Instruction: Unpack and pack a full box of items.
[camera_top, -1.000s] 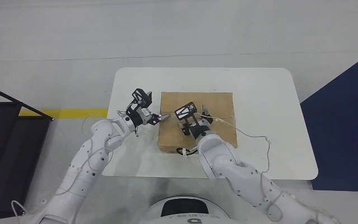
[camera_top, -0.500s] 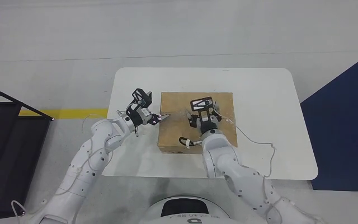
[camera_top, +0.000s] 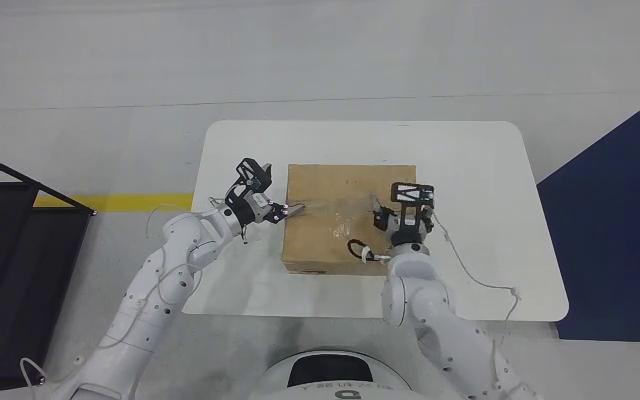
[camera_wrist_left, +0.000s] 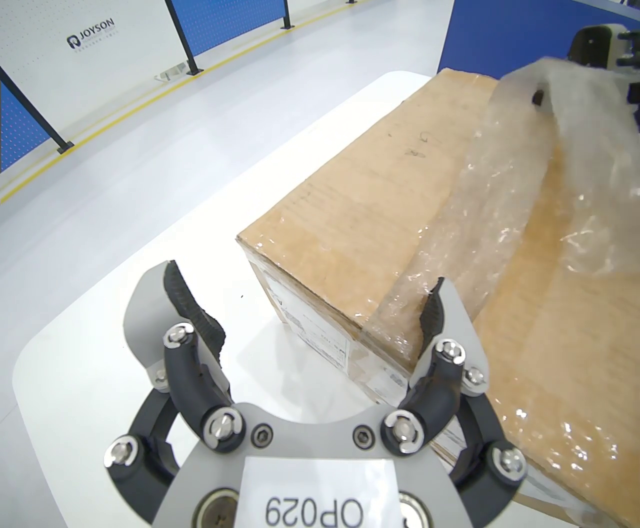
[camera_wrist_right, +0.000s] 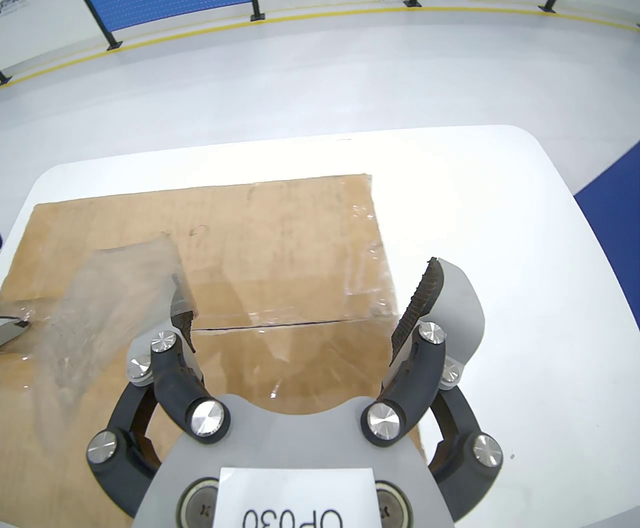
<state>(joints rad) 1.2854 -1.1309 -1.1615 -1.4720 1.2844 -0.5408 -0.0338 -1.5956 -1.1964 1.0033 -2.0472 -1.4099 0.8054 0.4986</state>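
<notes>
The left gripper (camera_wrist_left: 305, 275) hangs wide open at the left top edge of the brown cardboard box (camera_wrist_left: 350, 200), which sits near the middle of the white desk (camera_top: 470, 160), well within reach of both arms. The strip of clear crinkled packing tape (camera_wrist_left: 500, 175) has its lower end stuck at that edge. That end lies between the open fingers, right against the one on the box side. From there the strip rises across the lid, its long axis running left to right along the box's closed centre seam (camera_wrist_right: 280, 326). Its upper end is at the right gripper (camera_wrist_right: 302, 285), which is spread wide over the right half of the lid. There the tape (camera_wrist_right: 110, 290) seems to cling to one finger rather than being clamped. By my reading, the coming move turns on that stuck end. The left gripper is much the nearer, and the strip leads away from it toward the other arm. As for writing, each gripper body carries a white printed tag (camera_wrist_left: 315, 495). The box's end face bears a white printed label (camera_wrist_left: 320, 330), and faint handwritten marks (camera_wrist_left: 415, 145) sit on the lid. Beyond the desk, a white perforated panel (camera_wrist_left: 90, 37) shows a logo.
</notes>
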